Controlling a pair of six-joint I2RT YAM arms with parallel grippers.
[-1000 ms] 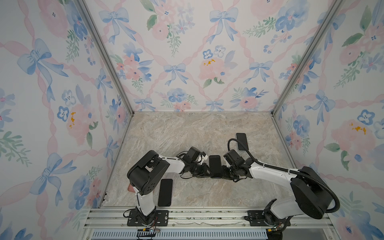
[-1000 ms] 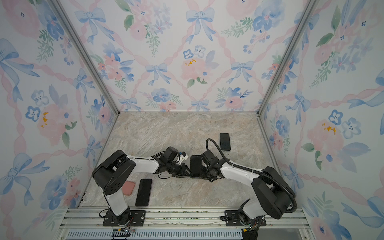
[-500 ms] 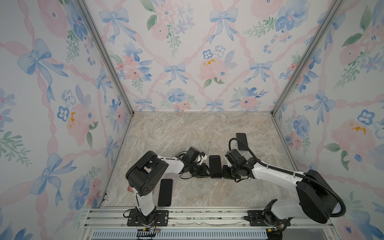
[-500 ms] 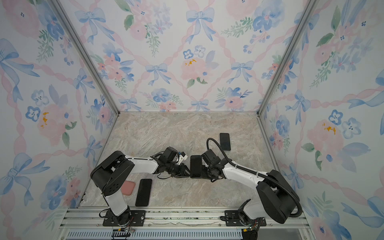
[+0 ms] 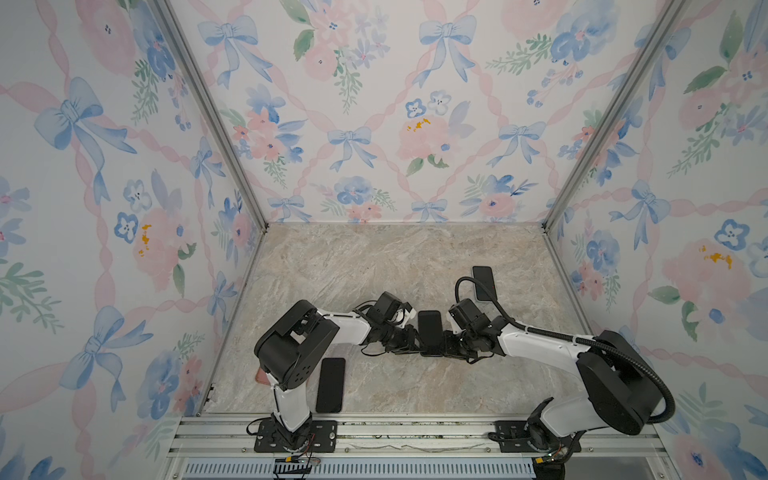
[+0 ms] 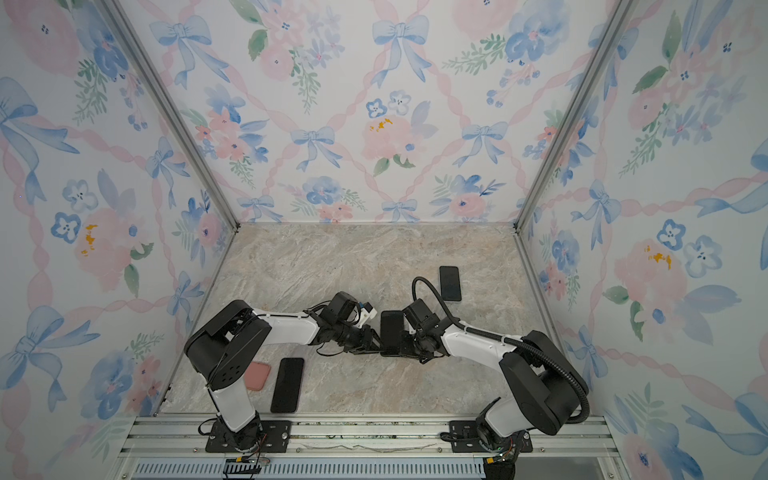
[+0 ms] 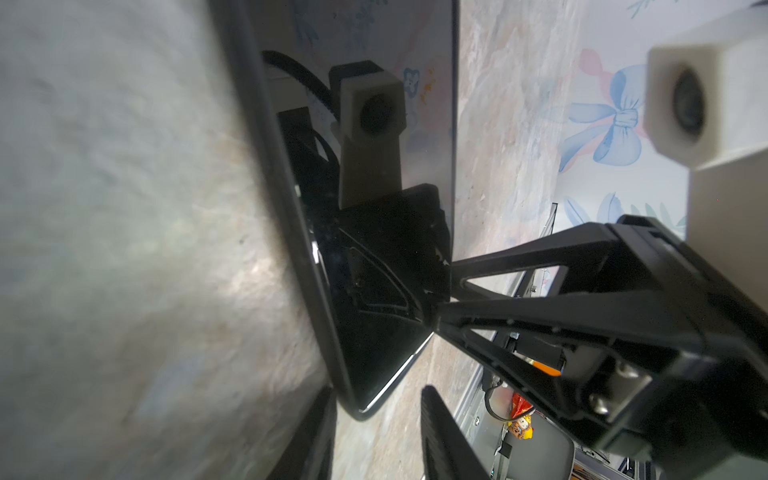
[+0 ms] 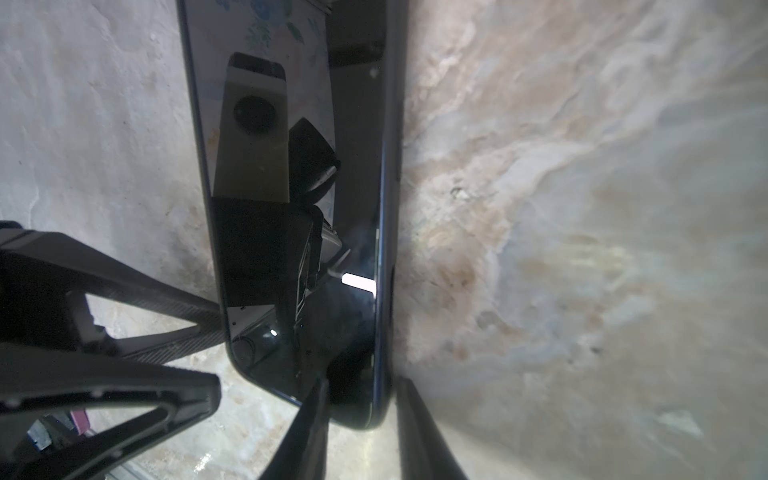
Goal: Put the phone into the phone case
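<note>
A marble-patterned bench (image 5: 374, 266) sits inside flower-papered walls (image 5: 374, 124), seen from above. Just toward 6 o'clock of its centre lies a black phone (image 5: 430, 330), screen up, with a claw at each near corner. The left claw (image 5: 412, 343) is at the phone's 8 o'clock corner, one finger on either side of it; I cannot tell whether they press it. The right claw (image 5: 448, 345) is at the 4 o'clock corner, its fingers (image 8: 311, 424) apart and straddling the phone's edge. A second black phone (image 5: 483, 282) lies toward 2 o'clock. At 7 o'clock lies a matte black slab (image 5: 330, 384), with a pink case (image 6: 257, 375) at its 9 o'clock, partly under the left arm (image 5: 299, 349).
</note>
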